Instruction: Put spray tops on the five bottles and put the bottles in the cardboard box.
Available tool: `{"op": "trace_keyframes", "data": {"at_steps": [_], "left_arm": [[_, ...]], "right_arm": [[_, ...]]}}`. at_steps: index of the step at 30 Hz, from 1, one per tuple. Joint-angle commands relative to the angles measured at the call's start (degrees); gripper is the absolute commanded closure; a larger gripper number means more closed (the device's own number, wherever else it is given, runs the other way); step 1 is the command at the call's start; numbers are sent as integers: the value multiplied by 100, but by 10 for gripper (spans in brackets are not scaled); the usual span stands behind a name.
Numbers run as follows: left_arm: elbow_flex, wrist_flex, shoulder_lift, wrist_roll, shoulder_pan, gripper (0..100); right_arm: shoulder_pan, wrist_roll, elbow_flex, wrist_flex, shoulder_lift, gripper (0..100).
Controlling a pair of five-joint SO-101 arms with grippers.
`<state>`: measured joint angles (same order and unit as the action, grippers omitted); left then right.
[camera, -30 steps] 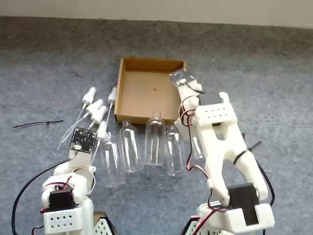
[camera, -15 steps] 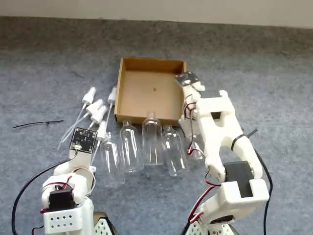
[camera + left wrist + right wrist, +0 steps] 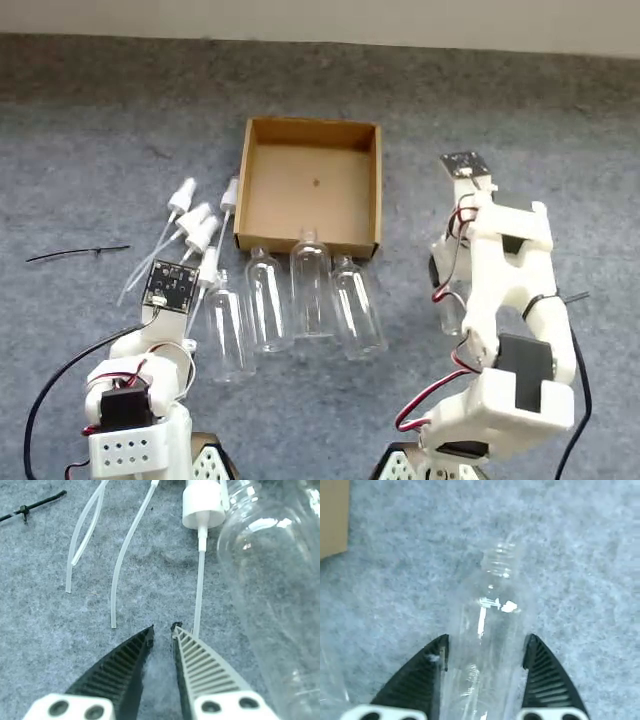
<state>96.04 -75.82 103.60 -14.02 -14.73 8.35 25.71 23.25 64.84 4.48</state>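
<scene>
Four clear bottles without tops lie in a row just in front of the cardboard box. A fifth clear bottle lies apart to the right, and my right gripper is shut on it with a finger on each side of its body. Several white spray tops with long dip tubes lie left of the box. My left gripper is shut low over the carpet with nothing in it. One spray top's tube ends beside its light finger, next to the leftmost bottle.
The box is open and holds nothing. A black cable tie lies on the grey carpet at the far left. Open carpet stretches right of the box and behind it.
My right arm has swung right, away from the box's front corner, taking one bottle out of the row. The two bottles nearest it shifted slightly. The left arm has stayed still.
</scene>
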Motion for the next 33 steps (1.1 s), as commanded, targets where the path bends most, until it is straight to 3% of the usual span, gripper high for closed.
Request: {"op": "trace_keyframes", "data": {"at_steps": [1,10,21,25,33], "left_arm": [[110,18,57,18,-66,929],[110,18,57,18,-66,929],[110,18,57,9,-66,929],[110,18,57,9,-66,929],[110,18,57,9,-66,930]], "right_arm": [[171,62,136,-4,-40,924],[-655,44,171,602,-787,752],[-1015,-440,4,752,-1226,745],[-1314,-818,-585,796,-857,745],[-1437,-800,-1807,1182,462,745]]}}
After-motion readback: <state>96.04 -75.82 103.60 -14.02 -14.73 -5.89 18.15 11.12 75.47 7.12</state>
